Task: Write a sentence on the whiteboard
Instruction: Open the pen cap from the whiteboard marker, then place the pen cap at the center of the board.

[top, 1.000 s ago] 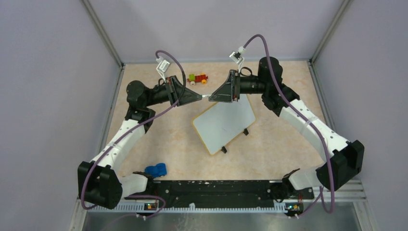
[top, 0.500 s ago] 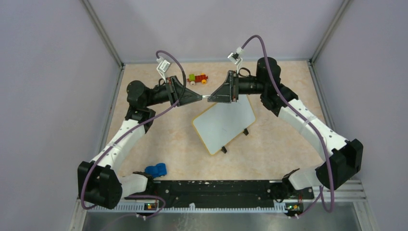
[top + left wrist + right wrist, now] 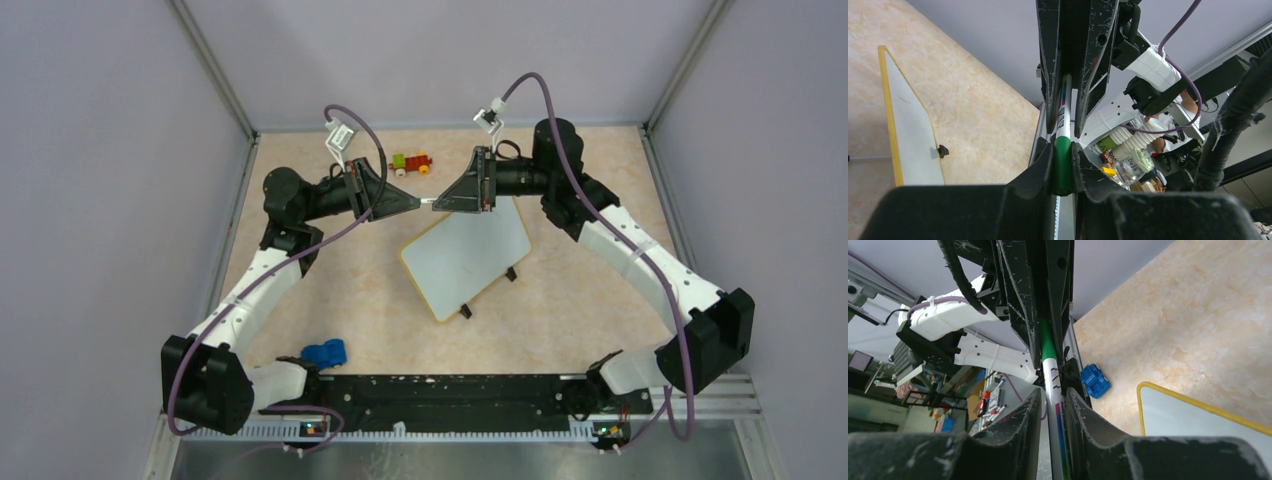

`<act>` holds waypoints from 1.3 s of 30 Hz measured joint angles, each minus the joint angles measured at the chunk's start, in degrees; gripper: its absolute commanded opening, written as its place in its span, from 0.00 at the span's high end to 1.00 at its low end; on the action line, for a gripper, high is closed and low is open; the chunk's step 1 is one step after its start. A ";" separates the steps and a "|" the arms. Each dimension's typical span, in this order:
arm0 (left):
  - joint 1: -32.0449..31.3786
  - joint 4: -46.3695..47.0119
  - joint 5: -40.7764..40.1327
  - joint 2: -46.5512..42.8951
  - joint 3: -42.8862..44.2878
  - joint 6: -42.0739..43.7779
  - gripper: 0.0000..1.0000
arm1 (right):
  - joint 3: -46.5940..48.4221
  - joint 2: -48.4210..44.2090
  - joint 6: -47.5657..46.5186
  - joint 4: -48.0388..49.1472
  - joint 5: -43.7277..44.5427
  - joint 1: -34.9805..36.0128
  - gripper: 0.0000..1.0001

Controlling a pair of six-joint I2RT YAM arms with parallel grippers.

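Note:
The whiteboard (image 3: 465, 255), white with a yellow rim and two black feet, lies tilted on the table's middle; its face reads plain white and the sentence is out of view. Above its far corner both grippers meet tip to tip on a marker (image 3: 428, 202). My left gripper (image 3: 1063, 150) is shut on the marker's green cap (image 3: 1063, 167). My right gripper (image 3: 1052, 395) stands narrowly open, its fingers flanking the white barrel (image 3: 1053, 382) with a thin gap on one side. The board's edge also shows in both wrist views (image 3: 910, 125) (image 3: 1198, 425).
A small toy of red, green and yellow bricks (image 3: 412, 163) sits near the back wall. A blue toy block (image 3: 324, 353) lies by the left arm's base and also shows as a blue block (image 3: 1094, 380) in the right wrist view. Pale lavender walls close three sides.
The right gripper's jaws have narrowed around the marker barrel. Both arms and the whiteboard stay almost where they were.

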 measured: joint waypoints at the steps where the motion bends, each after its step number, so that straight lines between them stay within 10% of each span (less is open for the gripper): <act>1: 0.00 0.00 0.04 0.00 0.00 0.00 1.00 | 0.00 0.00 -0.07 -0.04 0.02 0.00 0.82; 7: 0.02 0.00 0.24 -0.11 -0.15 0.00 1.00 | 0.00 0.00 -0.44 -0.46 -0.46 -0.09 1.00; 28: 13.49 3.98 -0.17 -1.55 -5.42 -4.11 1.00 | -2.78 -4.48 0.02 1.16 -3.67 -12.66 1.00; 39: 16.55 -54.62 -23.61 4.04 18.58 53.72 0.97 | -0.61 -6.16 -21.53 -20.26 -4.50 -17.99 1.00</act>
